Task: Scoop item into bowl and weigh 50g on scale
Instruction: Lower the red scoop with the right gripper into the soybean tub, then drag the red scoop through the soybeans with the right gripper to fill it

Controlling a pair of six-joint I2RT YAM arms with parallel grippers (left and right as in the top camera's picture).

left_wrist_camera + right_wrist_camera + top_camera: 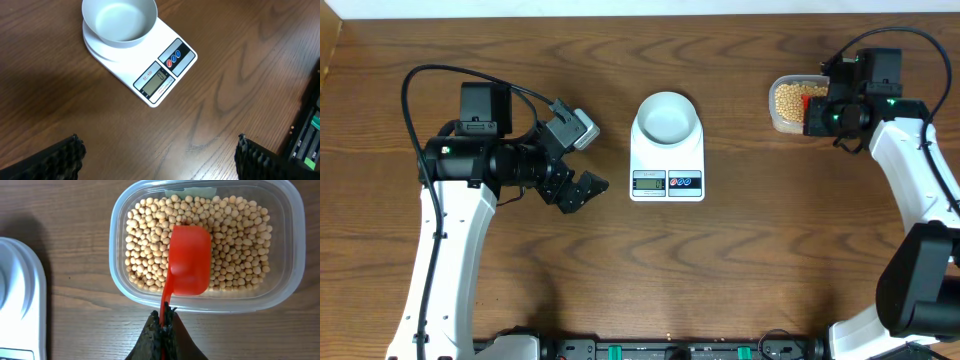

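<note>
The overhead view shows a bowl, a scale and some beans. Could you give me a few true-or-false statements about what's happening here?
1. The bowl sits on the scale. True.
2. The bowl holds beans. False: it is empty; the beans lie in the clear tub.
3. The right gripper is shut on the handle of a red scoop. True.
4. The left gripper grips the scale. False: it is open, holds nothing and is apart from the scale.
</note>
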